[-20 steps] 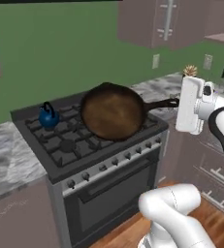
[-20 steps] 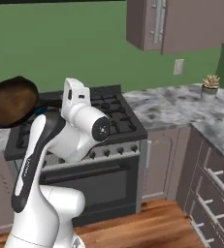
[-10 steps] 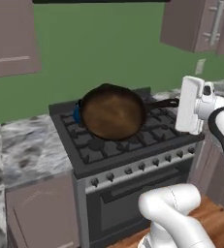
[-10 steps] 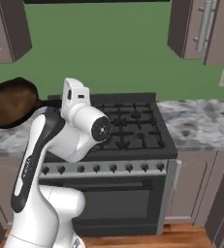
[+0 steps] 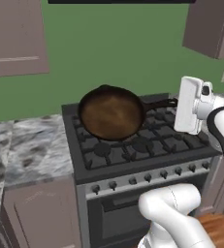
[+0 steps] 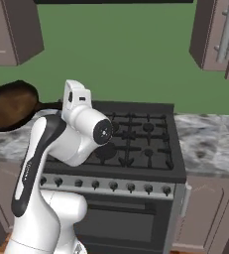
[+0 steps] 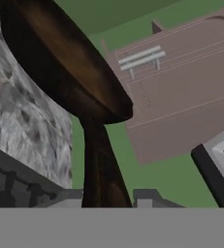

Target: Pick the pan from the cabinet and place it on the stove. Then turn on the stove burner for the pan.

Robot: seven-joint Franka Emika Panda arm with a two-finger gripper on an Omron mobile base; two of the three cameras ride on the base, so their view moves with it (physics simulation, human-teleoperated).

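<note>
Half the job, roughly, looks done: the pan is out of the cabinet and rides in the air, held by its long handle. In the hand view the handle runs straight down between the gripper tips, which close on it near its end, so the fingers are clamped on the pan. From the left base view the pan seems to hang over the left rear of the stove, tilted with its brown inside facing the camera; from the right base view it sits off the stove's left edge, above the counter, so I judge it beside or just at that edge, not yet squarely over a burner. It touches no grate. What remains, as I read it: carry the pan over a burner, level it, lower it onto the grate, let go, then reach the knobs along the front and turn the one that matches that burner. No flame shows anywhere on the stove.
</note>
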